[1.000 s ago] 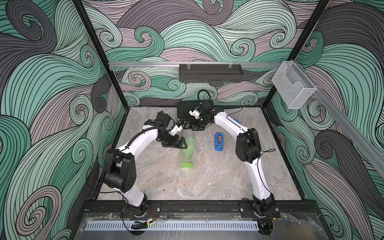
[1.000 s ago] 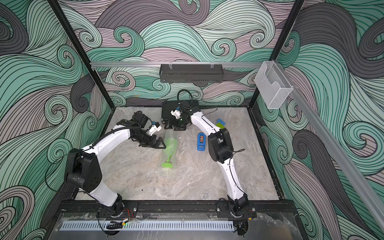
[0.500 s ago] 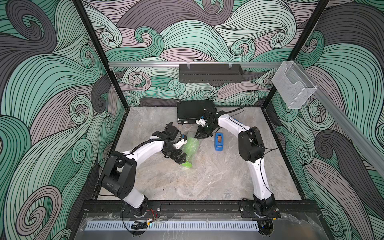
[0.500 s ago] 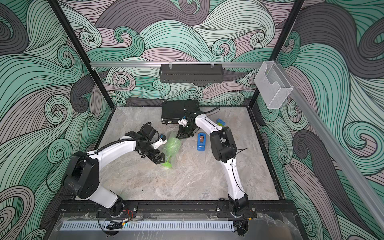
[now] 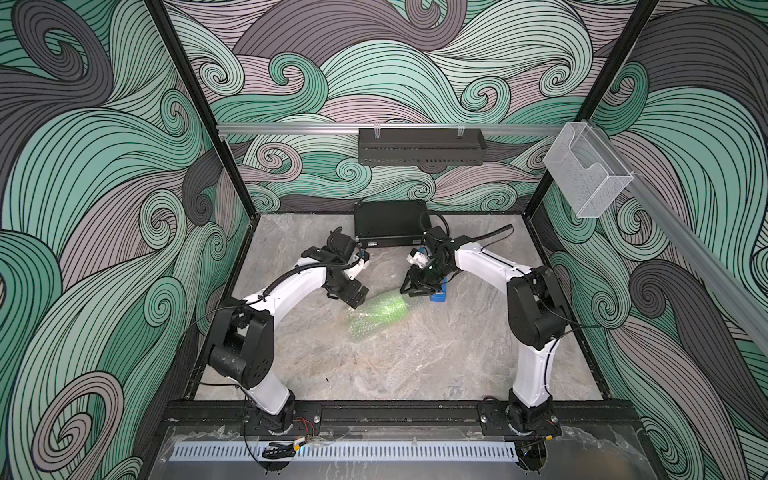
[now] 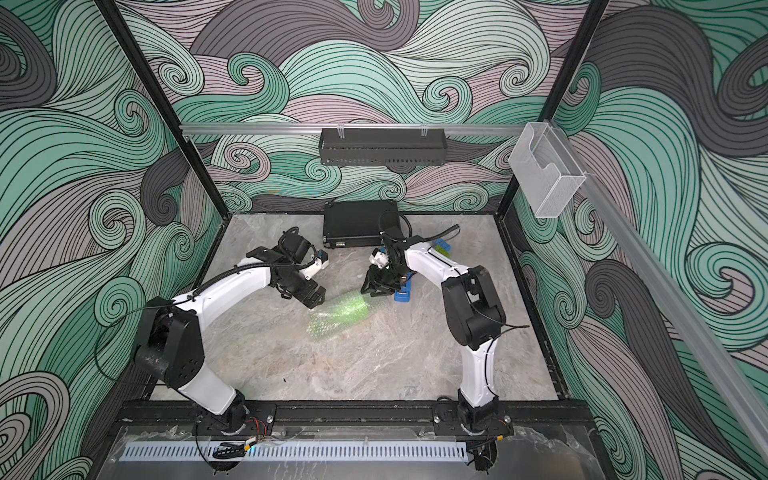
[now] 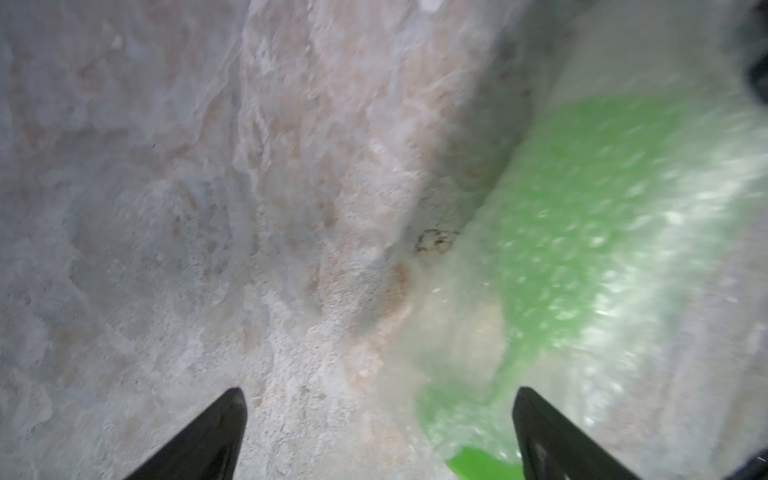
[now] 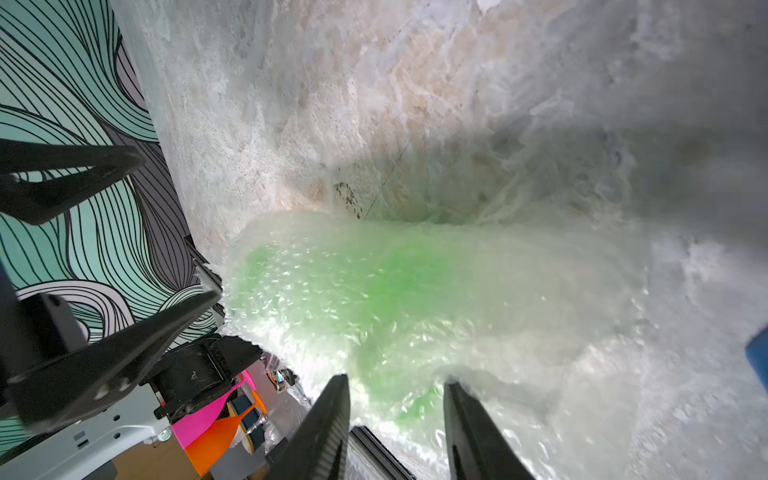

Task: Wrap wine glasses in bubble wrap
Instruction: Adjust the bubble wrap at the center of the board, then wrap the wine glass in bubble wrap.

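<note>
Swirl-patterned green walls (image 5: 104, 166) enclose a marble tabletop (image 5: 374, 365). At its middle we see the bubble wrap (image 5: 365, 322) already rolled around the lying green goblet (image 5: 384, 309). The ends seem loose. The left hand (image 5: 357, 297) hangs spread beside the stem. The right hand (image 5: 409, 291) sits half-parted at the bowl end, its grip unclear.
</note>
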Available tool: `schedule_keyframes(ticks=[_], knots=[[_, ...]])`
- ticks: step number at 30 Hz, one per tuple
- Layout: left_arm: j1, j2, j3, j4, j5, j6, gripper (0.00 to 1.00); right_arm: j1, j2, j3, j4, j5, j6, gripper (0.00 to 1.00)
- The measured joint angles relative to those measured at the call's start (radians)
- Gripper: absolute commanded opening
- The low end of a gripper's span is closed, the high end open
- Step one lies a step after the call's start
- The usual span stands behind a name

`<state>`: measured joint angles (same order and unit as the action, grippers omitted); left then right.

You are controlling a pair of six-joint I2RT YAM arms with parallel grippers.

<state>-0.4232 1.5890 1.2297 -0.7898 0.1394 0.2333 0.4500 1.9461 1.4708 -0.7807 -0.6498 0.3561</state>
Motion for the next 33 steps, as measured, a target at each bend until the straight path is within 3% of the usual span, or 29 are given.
schedule_keyframes(ticks=[4,10,15,22,28,33], knots=[[-0.004,-0.067,0.017,-0.02,0.149,0.009,0.99,-0.055,-0.073,-0.031,-0.007,0.0,0.0,0.43],[-0.023,0.003,0.051,-0.007,0.263,0.011,0.99,-0.114,-0.101,-0.014,-0.013,0.008,-0.012,0.42],[-0.048,0.09,0.049,0.021,0.273,0.049,0.99,-0.095,-0.008,0.059,-0.011,0.003,-0.036,0.41],[-0.083,0.142,0.029,0.073,0.264,0.09,0.98,-0.036,0.051,0.034,-0.003,-0.018,-0.076,0.3],[-0.089,0.186,-0.025,0.09,0.25,0.098,0.78,-0.004,0.05,-0.085,0.003,-0.053,-0.09,0.25],[-0.09,0.19,-0.027,0.088,0.246,0.1,0.75,0.001,0.04,-0.15,0.04,-0.099,-0.074,0.24]])
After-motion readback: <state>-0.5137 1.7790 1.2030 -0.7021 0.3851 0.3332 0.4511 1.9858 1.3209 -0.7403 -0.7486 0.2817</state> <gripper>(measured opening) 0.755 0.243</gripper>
